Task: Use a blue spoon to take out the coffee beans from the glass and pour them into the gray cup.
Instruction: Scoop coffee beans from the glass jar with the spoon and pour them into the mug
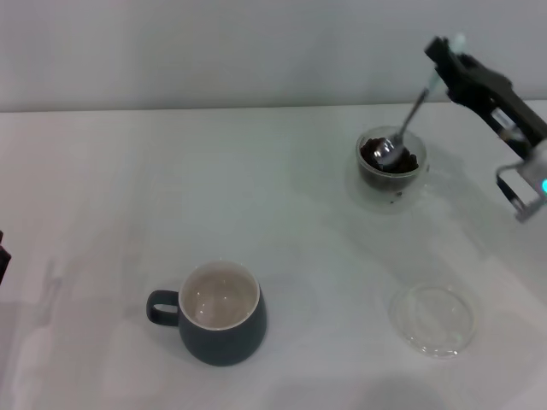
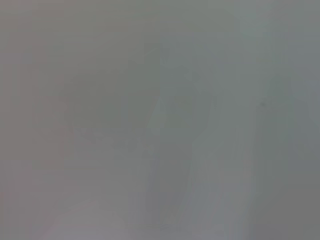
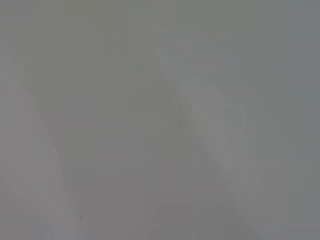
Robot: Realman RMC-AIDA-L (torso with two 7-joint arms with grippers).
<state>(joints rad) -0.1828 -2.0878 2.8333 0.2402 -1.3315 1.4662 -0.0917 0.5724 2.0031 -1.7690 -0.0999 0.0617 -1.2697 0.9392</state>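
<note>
Metal bowl of the blue spoon [image 1: 402, 137] sits among coffee beans [image 1: 393, 160] in the glass [image 1: 391, 166], my right tool [image 1: 446, 64] clamped on its handle; the gray cup [image 1: 220, 313] lies well away toward my left

White table [image 1: 128, 188] carries gray cup [image 1: 220, 313], glass [image 1: 391, 162] (beans inside), seemingly a clear saucer [image 1: 432, 319].

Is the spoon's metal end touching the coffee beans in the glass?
Touching. In the head view the blue spoon, held by the right gripper, has its bowl resting on the coffee beans inside the glass.
</note>
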